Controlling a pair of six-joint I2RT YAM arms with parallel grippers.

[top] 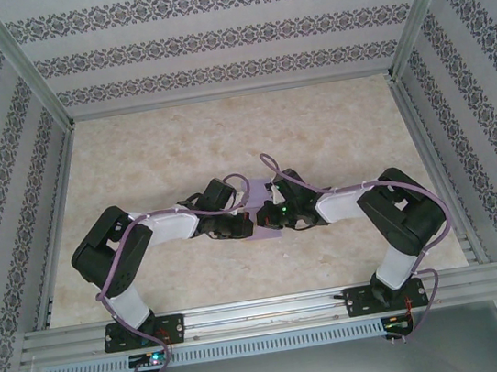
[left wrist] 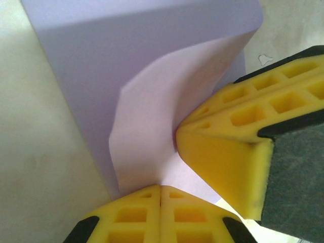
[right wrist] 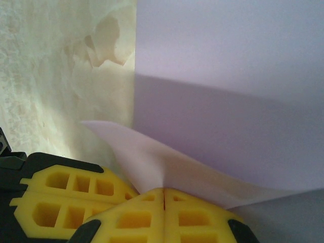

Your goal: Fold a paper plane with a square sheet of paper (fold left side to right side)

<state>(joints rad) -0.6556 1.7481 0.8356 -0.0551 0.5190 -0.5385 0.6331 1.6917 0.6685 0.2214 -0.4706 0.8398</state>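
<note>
The square sheet of paper (top: 258, 191) is lavender and lies mid-table between the two arms. One part of it (left wrist: 147, 61) lies flat, and a paler flap (left wrist: 147, 136) curls up off it. My left gripper (left wrist: 161, 188) has its yellow jaws pressed together, and the flap's edge runs into their seam. My right gripper (right wrist: 164, 191) is shut the same way on the raised flap (right wrist: 152, 157). The two grippers meet tip to tip over the sheet (right wrist: 228, 76): left gripper (top: 249, 217), right gripper (top: 268, 213).
The pale marbled table (top: 179, 149) lies bare around the sheet, with patterned walls on three sides and a metal rail along the near edge (top: 266, 311). In the left wrist view the right gripper's fingers (left wrist: 228, 147) crowd in from the right.
</note>
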